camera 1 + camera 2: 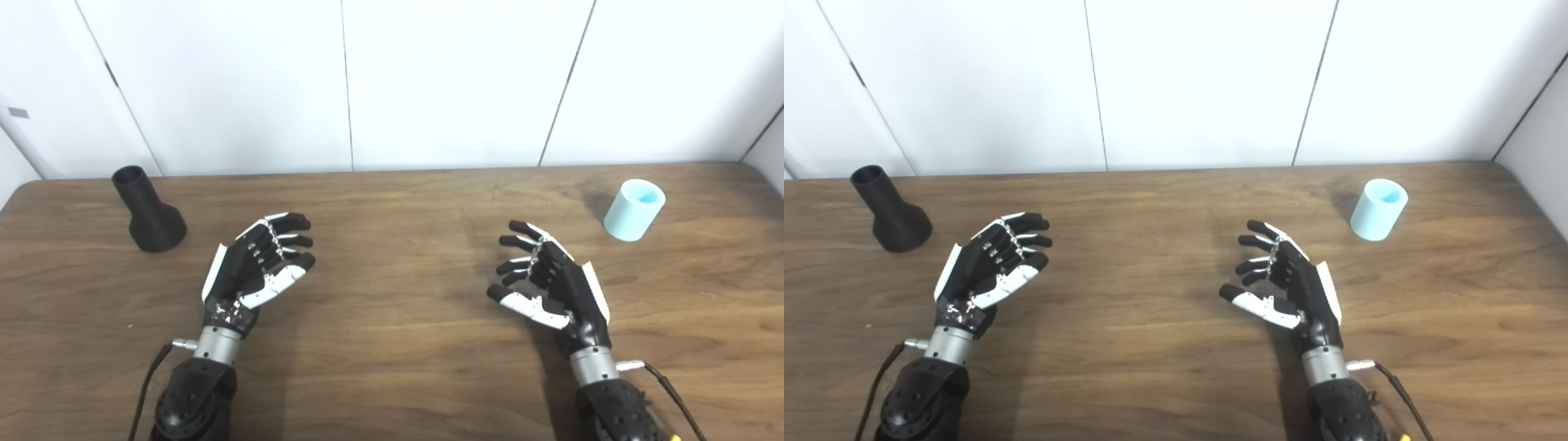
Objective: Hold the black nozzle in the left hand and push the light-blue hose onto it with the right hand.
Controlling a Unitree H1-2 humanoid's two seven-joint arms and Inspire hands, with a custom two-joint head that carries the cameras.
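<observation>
Both hands hover over the wooden table (pixel 392 367) with nothing in them, palms turned toward each other and fingers apart, loosely curled. That facing pose looks like a ready stance, since each hand is set on the side of the part it has to fetch.

The left hand (pixel 257 266) is spread and empty. The black nozzle (pixel 149 211) stands beyond it and to its outer side, near but clearly apart from the fingertips. The nozzle rests on its wide flared base with the narrow neck rising, so its long axis runs roughly upright, leaning a little away from the hand, and the open mouth points up. Standing this way, the neck is exposed for a grasp around it from the side.

The right hand (pixel 548 282) is likewise spread and holds nothing. The light-blue hose (pixel 634 209), a short stubby tube, sits beyond it and to its outer side, well apart. It stands on one end, axis near upright with a slight tilt, and its open bore faces up.

Judging by this layout, no part of the task has begun; each hand would likely need to reach outward and forward first
</observation>
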